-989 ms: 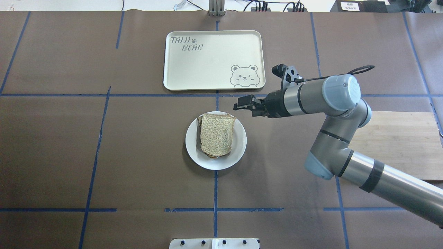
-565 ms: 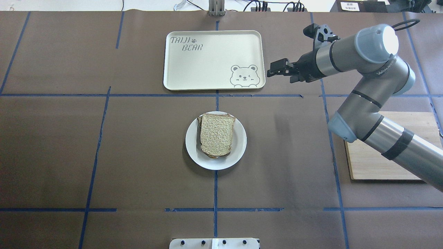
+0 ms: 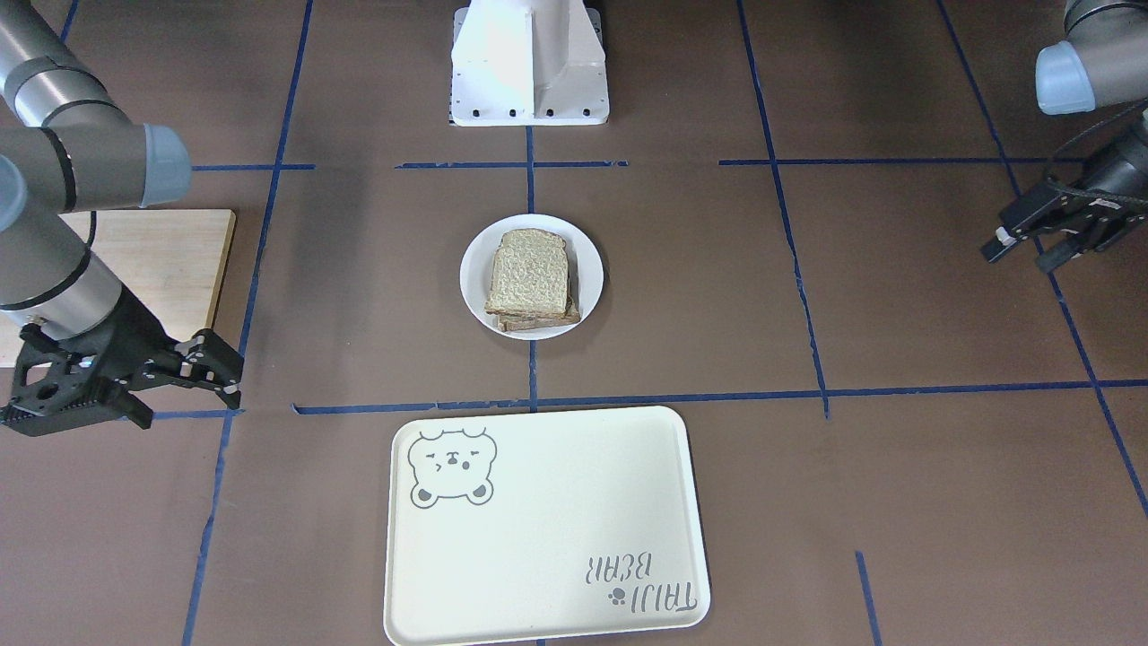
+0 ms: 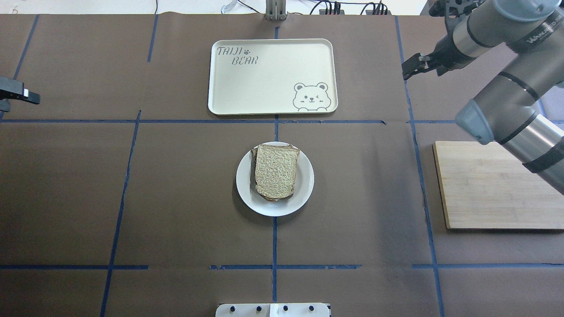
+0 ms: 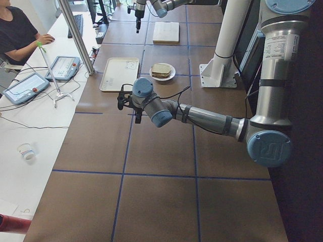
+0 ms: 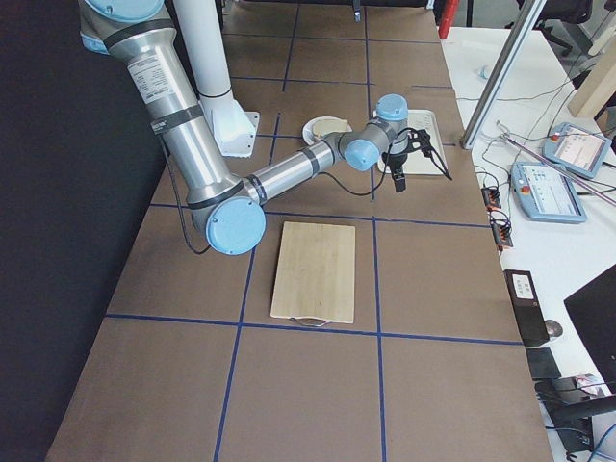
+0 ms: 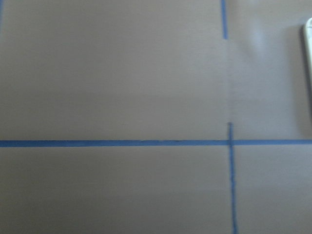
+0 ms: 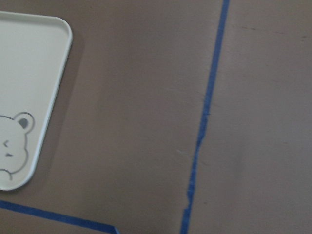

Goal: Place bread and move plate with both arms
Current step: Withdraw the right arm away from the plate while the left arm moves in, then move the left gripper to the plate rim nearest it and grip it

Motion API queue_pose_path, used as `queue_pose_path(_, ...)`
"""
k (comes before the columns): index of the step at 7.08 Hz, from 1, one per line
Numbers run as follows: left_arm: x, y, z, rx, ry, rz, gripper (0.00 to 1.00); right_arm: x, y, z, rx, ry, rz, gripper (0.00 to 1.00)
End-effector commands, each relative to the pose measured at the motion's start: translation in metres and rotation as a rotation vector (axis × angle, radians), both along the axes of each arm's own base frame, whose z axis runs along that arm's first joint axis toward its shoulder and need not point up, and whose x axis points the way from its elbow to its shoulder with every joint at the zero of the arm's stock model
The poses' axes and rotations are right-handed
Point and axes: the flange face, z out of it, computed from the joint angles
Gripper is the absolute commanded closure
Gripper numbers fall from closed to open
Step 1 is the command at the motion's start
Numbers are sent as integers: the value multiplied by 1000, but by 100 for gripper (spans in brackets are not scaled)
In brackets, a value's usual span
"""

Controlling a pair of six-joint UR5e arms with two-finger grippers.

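Observation:
The plain whole-wheat bread lies flat on a darker toasted slice on the small white plate at the table's middle. It also shows in the front-facing view. Whatever lies under the bread is hidden apart from the toast's edges. My right gripper hangs open and empty in the air, far right of the tray and well away from the plate; it also shows in the front-facing view. My left gripper is at the overhead view's left edge, open and empty.
The cream bear-print tray lies beyond the plate with nothing on it. A wooden cutting board lies at the right under my right arm. The white pedestal base stands on my side of the table.
My right gripper has pulled away from beside the plate, up and to the far right, past the tray's corner. My left gripper has come into view at the left edge. Bread and plate have not moved.

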Motion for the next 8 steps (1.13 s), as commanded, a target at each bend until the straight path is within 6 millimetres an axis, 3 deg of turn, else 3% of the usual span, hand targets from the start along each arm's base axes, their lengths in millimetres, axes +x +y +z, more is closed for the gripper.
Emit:
queue_pose_path(1,60,7,-33,-38,96,-93,0,88,1,9,-39,127,-126,0)
queue_pose_path(2,112,25,-44,-67,169,-168,0,131,13,45,-141,15,-133,0)
queue_pose_path(3,148,36,-61,-113,239,-196,0,166,21,68,-156,-58,-135,0)
queue_pose_path(4,174,33,-91,-225,325,-212,0,192,31,91,-175,-72,-119,0)
queue_pose_path(5,199,39,-113,-280,383,-233,0,206,32,98,-185,-74,-96,0)
queue_pose_path(7,272,90,-120,-230,461,-296,0,210,41,120,-224,-58,-85,0)
queue_pose_path(8,291,105,-118,-230,458,-282,0,237,42,123,-228,-63,-38,0)
